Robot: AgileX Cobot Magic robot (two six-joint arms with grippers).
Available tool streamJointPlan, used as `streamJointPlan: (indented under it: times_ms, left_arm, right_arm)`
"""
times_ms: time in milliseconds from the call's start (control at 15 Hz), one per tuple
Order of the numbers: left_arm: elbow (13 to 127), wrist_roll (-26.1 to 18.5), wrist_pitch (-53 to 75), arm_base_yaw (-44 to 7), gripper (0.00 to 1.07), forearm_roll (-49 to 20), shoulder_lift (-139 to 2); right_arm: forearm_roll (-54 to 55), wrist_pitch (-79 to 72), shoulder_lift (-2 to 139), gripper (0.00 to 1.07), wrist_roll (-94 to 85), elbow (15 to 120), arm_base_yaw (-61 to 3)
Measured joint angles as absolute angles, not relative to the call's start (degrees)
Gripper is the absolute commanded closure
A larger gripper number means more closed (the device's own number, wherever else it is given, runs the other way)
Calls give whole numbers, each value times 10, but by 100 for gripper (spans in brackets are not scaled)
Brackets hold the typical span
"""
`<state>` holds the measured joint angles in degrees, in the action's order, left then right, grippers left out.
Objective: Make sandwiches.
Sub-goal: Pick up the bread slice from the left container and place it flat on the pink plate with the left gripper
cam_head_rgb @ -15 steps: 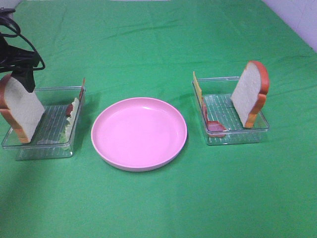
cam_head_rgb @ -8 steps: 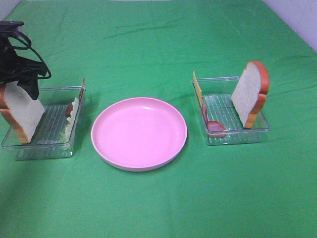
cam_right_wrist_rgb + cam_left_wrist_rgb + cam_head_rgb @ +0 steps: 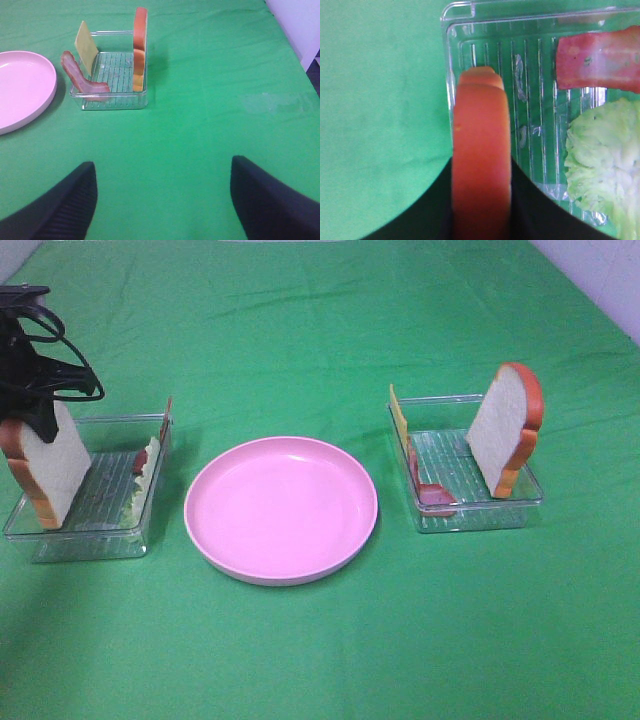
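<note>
Here, at the far left, the left jaws are drawn in narrow and clamp the top of the left bread slice (image 3: 50,465), which stands on edge at the outer end of the left tray (image 3: 85,540). From high up the arm is a black mass over the bread, and the grip itself is hard to make out. The left wrist view shows it: the orange crust sits between two dark fingers (image 3: 420,220), one against each side. Past the jaws in the same tray lie a bacon strip (image 3: 600,60) and lettuce (image 3: 602,155), both apart from the bread and cut off at the frame edge.

Between the two pairs of jaws the pink plate (image 3: 280,505) rests on the green bench (image 3: 320,660).

The right jaws are out of the high view. In the right wrist view their fingers (image 3: 60,210) stand wide apart, holding nothing. Well ahead of them the right tray (image 3: 115,100) holds a leaning cheese square (image 3: 86,46), a bacon strip (image 3: 80,77) and the right bread slice (image 3: 140,50), seen edge-on here and broadside from above.
</note>
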<state>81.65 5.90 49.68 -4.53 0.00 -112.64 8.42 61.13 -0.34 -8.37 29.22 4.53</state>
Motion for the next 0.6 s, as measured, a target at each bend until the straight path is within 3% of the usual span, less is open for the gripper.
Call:
streamJointPlan:
  times_ms: [600]
  left_arm:
    - [816,53,536,-45,107,-22,-931]
  right_arm:
    - [84,611,-3,36,-84,292,45]
